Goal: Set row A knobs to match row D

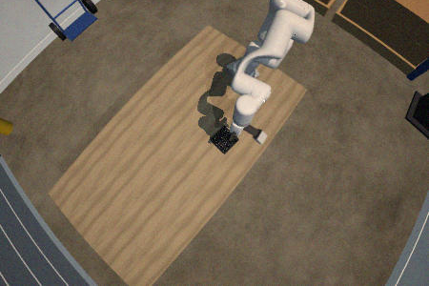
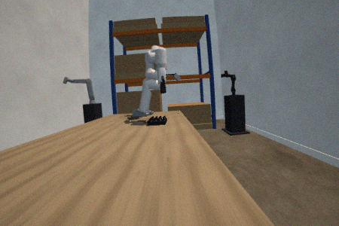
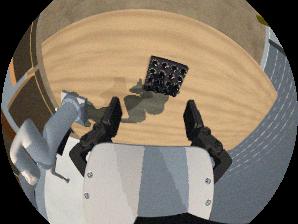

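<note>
The knob box (image 1: 224, 139) is a small black square box with rows of dark knobs, standing on the wooden table near its right edge. It also shows in the exterior view (image 2: 157, 120) and in the wrist view (image 3: 166, 75). The knob lines and marks are too small to read. My gripper (image 3: 153, 105) is open and empty, high above the table, with the box ahead of the fingertips. In the exterior view the gripper (image 2: 163, 86) hangs well above the box. In the top view the wrist (image 1: 236, 128) covers the box's rear corner.
The arm's base (image 2: 139, 113) stands on the table just behind the box. A blue rack with cardboard boxes (image 2: 160, 65) stands behind the table. A black pedestal (image 2: 234, 114) stands to the right, and a hand truck (image 1: 62, 7) at the far left.
</note>
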